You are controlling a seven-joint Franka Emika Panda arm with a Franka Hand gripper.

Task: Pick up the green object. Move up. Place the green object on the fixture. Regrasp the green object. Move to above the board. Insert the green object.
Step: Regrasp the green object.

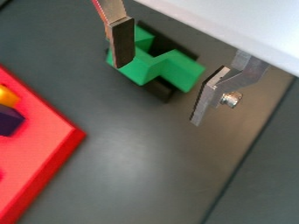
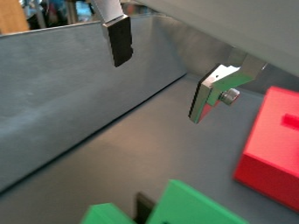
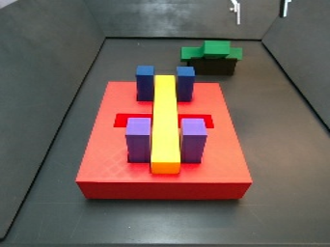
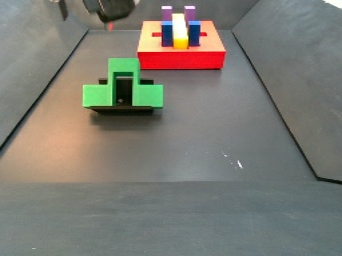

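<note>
Gripper (image 1: 170, 66) spread wide, holding nothing.
You'll see it above the green object (image 4: 122, 88), which sits on the fixture (image 4: 124, 107), apart from the board (image 3: 161, 169).

Pincer (image 1: 166, 68): two-finger, parallel-jaw, one arm. Fingers (image 1: 121, 39): flat silver plates with dark pads, spread wide apart, nothing clamped between them; both wrist views (image 2: 163, 72) show the gap clear. One plate carries a visible bolt on its outer face. Position: raised well above the floor, near the far edge; in a side view only the two fingertips (image 3: 236, 11) enter at the upper edge. Arm body dark, mostly out of frame.
</note>
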